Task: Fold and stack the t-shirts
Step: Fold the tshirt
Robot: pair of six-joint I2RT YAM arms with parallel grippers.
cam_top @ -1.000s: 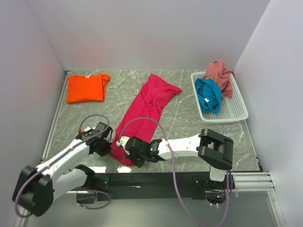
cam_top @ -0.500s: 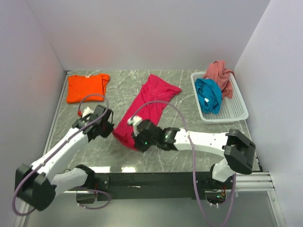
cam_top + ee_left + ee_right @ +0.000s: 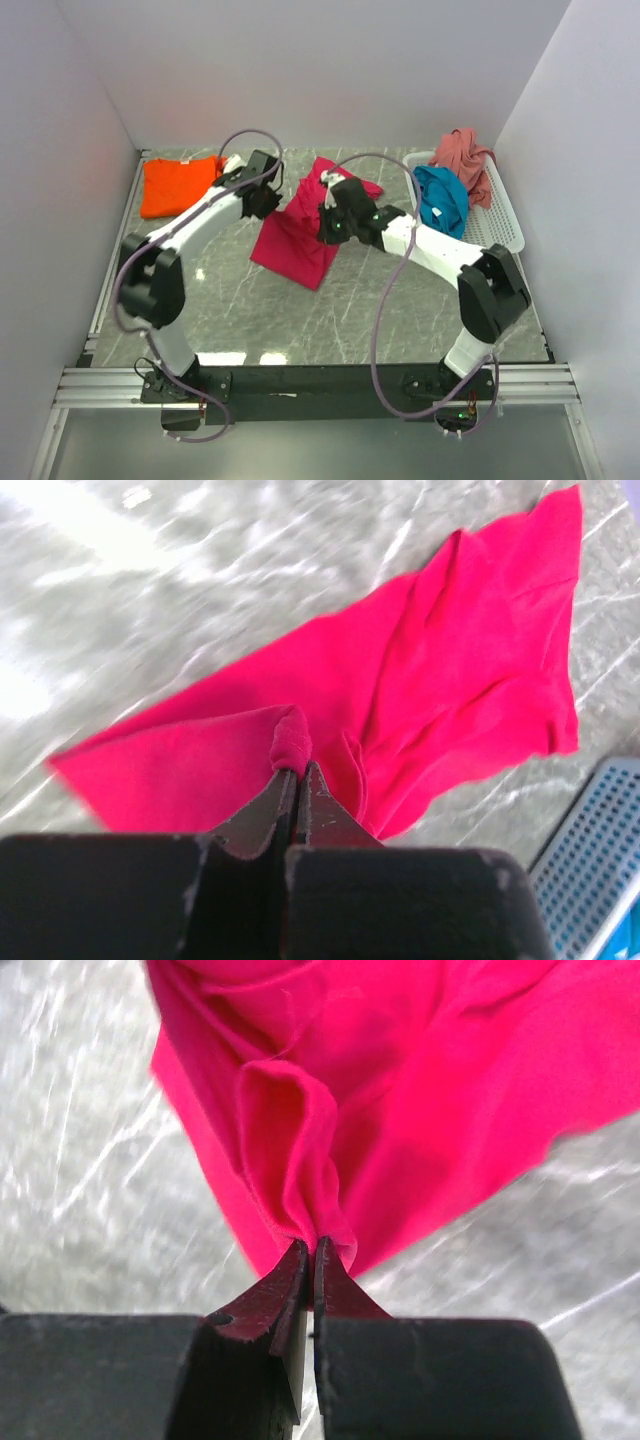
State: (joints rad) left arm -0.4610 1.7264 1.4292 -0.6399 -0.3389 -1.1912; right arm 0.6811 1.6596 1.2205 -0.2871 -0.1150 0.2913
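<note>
The magenta-red t-shirt is held up mid-table. The left gripper is clamped on a bunched edge of it, and the right gripper on a second fold. Farther back, the orange t-shirt lies at left. The teal t-shirt and the dusty pink t-shirt sit in the white mesh basket at right.

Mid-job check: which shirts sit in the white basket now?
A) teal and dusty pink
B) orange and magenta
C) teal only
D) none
A: the teal shirt and dusty pink shirt are in the white basket; the orange shirt and magenta shirt are outside it.
</note>
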